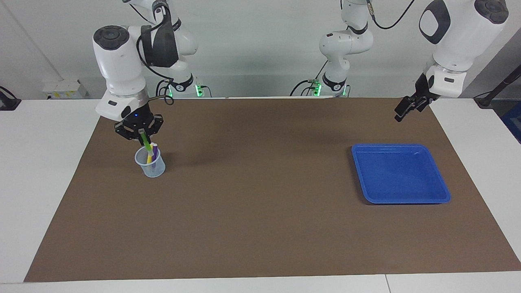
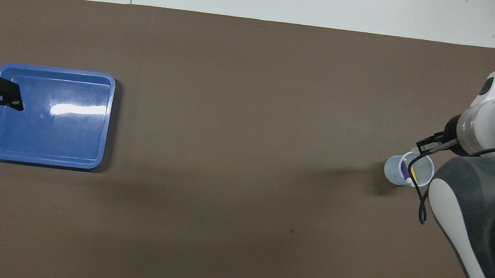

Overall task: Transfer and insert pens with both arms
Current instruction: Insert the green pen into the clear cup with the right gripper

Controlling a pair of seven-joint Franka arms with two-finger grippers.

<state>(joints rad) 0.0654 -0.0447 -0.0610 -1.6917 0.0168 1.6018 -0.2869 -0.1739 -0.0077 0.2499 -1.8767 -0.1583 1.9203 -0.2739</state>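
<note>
We see a brown mat (image 1: 260,211) on the white table (image 1: 40,162). A clear cup (image 1: 150,162) stands on the mat, toward the right arm's end. A yellow pen (image 1: 149,156) and a purple pen (image 1: 154,155) stand in the cup. The right gripper (image 1: 139,131) hangs just over the cup, pinching a green pen (image 1: 145,140) whose low end is still above the cup. A blue tray (image 1: 401,174) lies well apart from the cup, toward the left arm's end. The left gripper (image 1: 406,106) waits over the mat, even farther from the cup, fingers spread.
</note>
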